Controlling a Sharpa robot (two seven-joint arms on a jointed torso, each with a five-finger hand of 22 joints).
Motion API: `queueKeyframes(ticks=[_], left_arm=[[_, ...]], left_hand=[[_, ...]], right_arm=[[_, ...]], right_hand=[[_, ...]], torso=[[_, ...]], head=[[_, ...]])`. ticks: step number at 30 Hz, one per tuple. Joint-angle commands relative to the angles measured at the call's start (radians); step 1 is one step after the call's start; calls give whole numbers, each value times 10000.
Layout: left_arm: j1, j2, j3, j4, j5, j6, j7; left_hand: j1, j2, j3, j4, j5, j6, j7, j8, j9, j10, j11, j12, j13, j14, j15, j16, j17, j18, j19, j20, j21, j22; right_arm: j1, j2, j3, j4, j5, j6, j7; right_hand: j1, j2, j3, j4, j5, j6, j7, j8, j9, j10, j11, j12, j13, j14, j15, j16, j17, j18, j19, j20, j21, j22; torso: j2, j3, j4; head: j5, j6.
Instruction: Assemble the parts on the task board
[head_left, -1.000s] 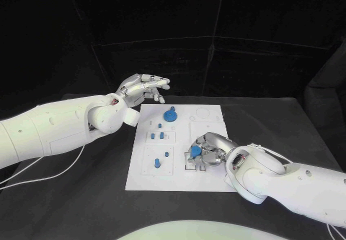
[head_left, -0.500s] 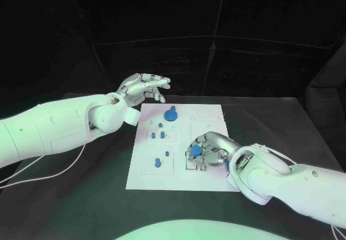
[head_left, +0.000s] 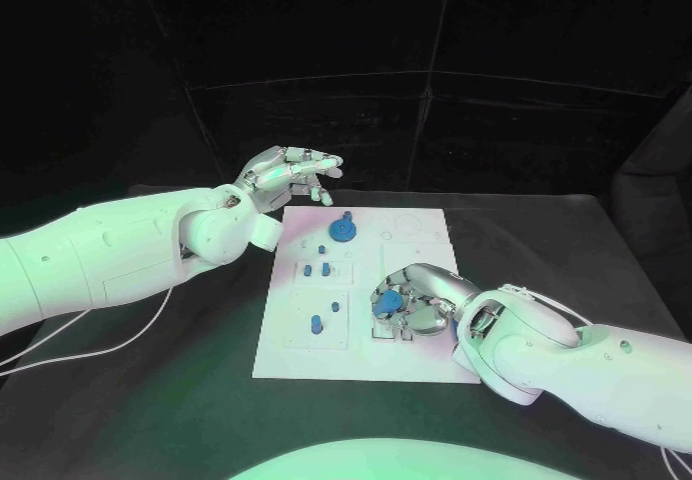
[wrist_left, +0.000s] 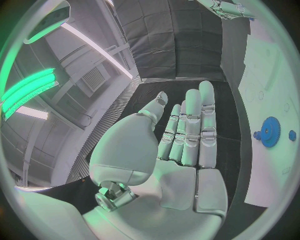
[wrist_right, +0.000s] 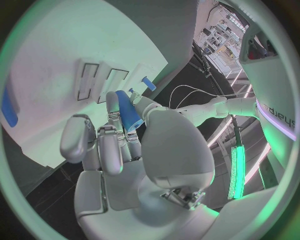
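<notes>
Partly assembled: blue gear (head_left: 342, 231) and pegs (head_left: 316, 323) seated on task board (head_left: 289, 360); right hand (head_left: 411, 301) pinching blue part (head_left: 389, 300) over slots; left hand (head_left: 293, 171) empty, loosely spread.

A robot test lab: a black tabletop (head_left: 173, 400) hemmed by black padded screens (head_left: 433, 120) from nine to three o'clock. Overhead, a ceiling with strip lights (wrist_left: 37, 85) and a vent grille (wrist_left: 94, 80); cluttered shelving (wrist_right: 219, 32) stands beyond the booth.

Blue part (head_left: 388, 301) in right hand (head_left: 415, 300), slightly farther left over the task board (head_left: 296, 350).
</notes>
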Motion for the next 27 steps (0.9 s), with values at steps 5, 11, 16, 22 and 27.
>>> queueKeyframes(ticks=[5,11,16,22,27], left_arm=[[12,11,2,-3,-34,160,-10],[12,10,1,-4,-34,173,-22],[12,5,0,-3,-34,177,-31],[12,-2,-1,0,-34,185,-39],[12,-6,-2,0,-34,197,-42]], left_hand=[[-5,87,-78,6,6,-56,20,29,-7,-95,-6,43,-15,-58,-14,-18,-13,46,100,2,-38,-14],[-5,87,-78,6,6,-56,20,29,-7,-95,-6,43,-15,-58,-14,-18,-13,46,100,2,-38,-14],[-3,87,-85,4,7,-64,22,27,-9,-104,-4,44,-16,-60,-12,-17,-15,45,100,3,-41,-17],[-3,87,-85,4,7,-64,22,27,-9,-104,-4,44,-16,-60,-12,-17,-15,45,100,3,-41,-17],[-3,87,-85,4,7,-64,22,27,-9,-104,-4,44,-16,-60,-12,-17,-15,45,100,3,-41,-17]], right_arm=[[16,101,0,-169,-2188,348,83],[15,173,-1,-201,-3276,392,-78],[15,215,-1,-218,-3921,605,-226],[15,262,-3,-205,-4670,951,-511],[13,317,-3,-155,-5502,1115,-947]], right_hand=[[-155,-310,310,-152,7,242,311,-288,-77,-224,-118,-3719,-354,585,133,-136,535,128,-84,115,-128,-178],[-250,-481,384,-143,141,309,318,-416,-136,-230,-97,-3798,-562,558,150,-212,422,153,-143,137,-207,-306],[-368,-644,408,-101,137,393,291,-518,-182,-269,-91,-3855,-730,539,156,-269,340,177,-203,145,-289,-438],[-446,-729,418,-54,94,505,243,-590,-212,-186,-125,-3812,-816,529,135,-304,295,190,-230,135,-335,-503],[-559,-885,381,25,85,591,128,-713,-261,5,-223,-3663,-873,520,58,-345,242,200,-239,76,-375,-552]], torso=[[0,4,-8],[3,6,-12],[1,3,-15],[2,6,-18],[2,7,-16]], head=[[39,-14],[54,-23],[60,-35],[58,-47],[49,-56]])
